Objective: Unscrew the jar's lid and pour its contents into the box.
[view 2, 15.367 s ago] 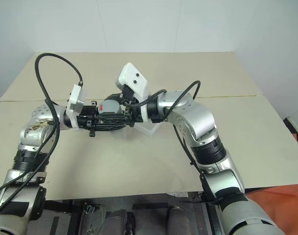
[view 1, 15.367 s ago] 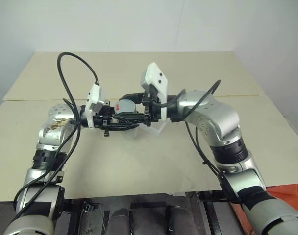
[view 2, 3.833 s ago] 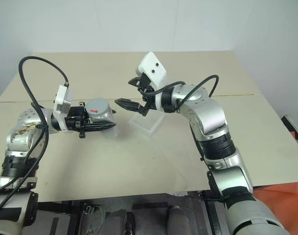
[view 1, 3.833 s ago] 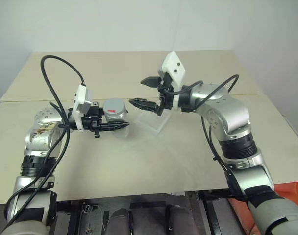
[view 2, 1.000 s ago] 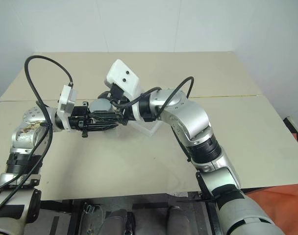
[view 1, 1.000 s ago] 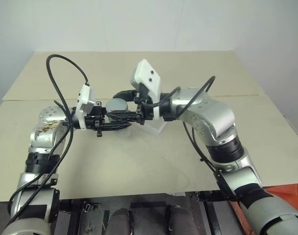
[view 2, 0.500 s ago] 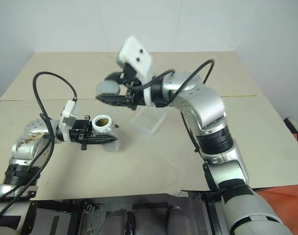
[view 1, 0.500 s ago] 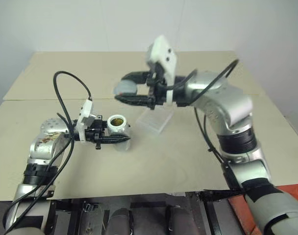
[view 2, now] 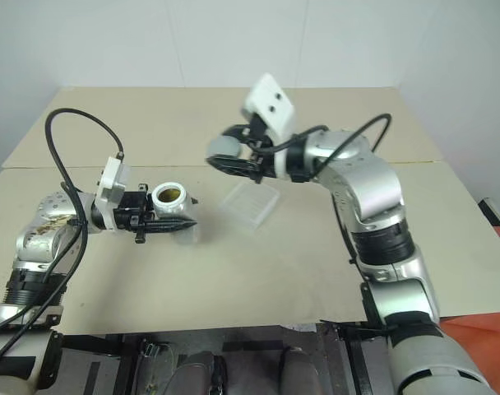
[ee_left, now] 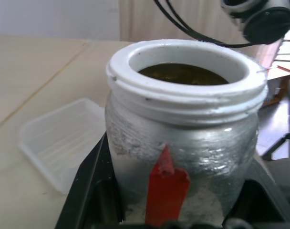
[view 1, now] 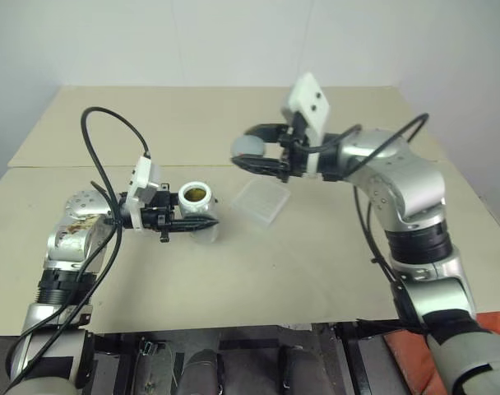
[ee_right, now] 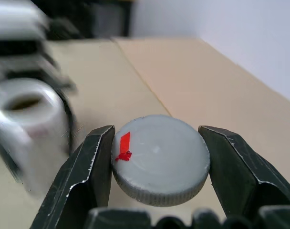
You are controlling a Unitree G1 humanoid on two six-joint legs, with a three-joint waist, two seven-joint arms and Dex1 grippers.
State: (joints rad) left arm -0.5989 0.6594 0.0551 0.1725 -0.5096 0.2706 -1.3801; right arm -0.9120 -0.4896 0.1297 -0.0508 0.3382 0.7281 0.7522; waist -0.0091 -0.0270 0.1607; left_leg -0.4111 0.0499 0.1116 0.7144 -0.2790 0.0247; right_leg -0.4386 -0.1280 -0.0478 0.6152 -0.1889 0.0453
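My left gripper (view 1: pixel 202 220) is shut on the jar (view 1: pixel 196 203), a silver cylinder with a red stripe (ee_left: pixel 165 191) and an open white threaded mouth; dark contents (ee_left: pixel 192 75) show inside. It stands upright, held above the table at the left. The grey lid (view 1: pixel 249 148) is off the jar and gripped between the fingers (ee_right: pixel 95 162) of my right gripper (view 1: pixel 252 158), which is shut on it in the air, to the right of the jar and above the box's far side. The clear shallow box (view 1: pixel 261 200) lies on the table between the two arms.
A beige table (view 1: pixel 258 271) carries the box. A seam (view 1: pixel 61 167) runs across the tabletop behind the arms. A black cable (view 1: pixel 110 148) loops above my left forearm. An orange object (view 1: pixel 490 321) shows past the table's right front corner.
The right gripper has lifted the lid off the jar and carried it to the right. The jar's mouth now stands open. The left gripper still holds the jar in about the same place.
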